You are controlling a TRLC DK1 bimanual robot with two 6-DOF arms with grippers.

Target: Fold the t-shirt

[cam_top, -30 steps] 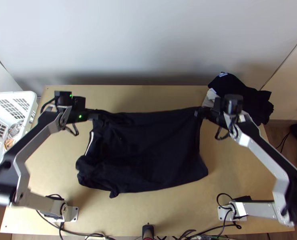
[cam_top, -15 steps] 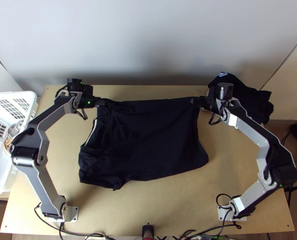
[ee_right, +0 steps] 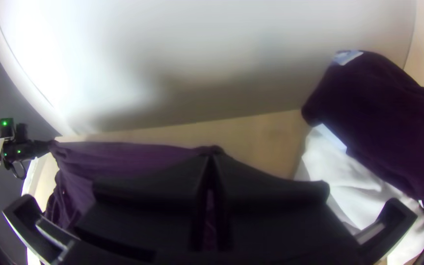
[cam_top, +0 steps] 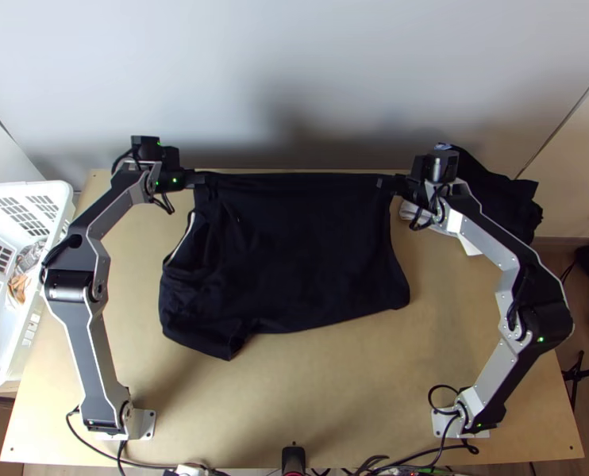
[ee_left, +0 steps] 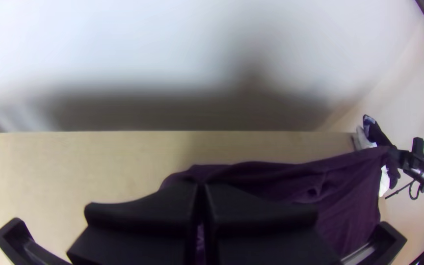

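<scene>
In the top view, the shirt (cam_top: 310, 262) lies on the far half of the table (cam_top: 310, 404), bunched at its near left, its far edge taut between the left gripper (cam_top: 200, 182), clamped on the far left corner, and the right gripper (cam_top: 386, 183), clamped on the far right corner. In the left wrist view, the left gripper (ee_left: 201, 189) pinches the shirt between its fingers. In the right wrist view, the right gripper (ee_right: 212, 159) grips likewise, left of a dark cloth (ee_right: 379, 113) and a white cloth (ee_right: 342, 167).

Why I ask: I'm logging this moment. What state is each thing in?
Dark t-shirt: spread, rumpled at left, far edge drawn straight
Left gripper: shut on the t-shirt
Right gripper: shut on the t-shirt
Dark clothing: bunched
White cloth: creased, partly under the dark clothing
White basket: open-topped, holding things
</scene>
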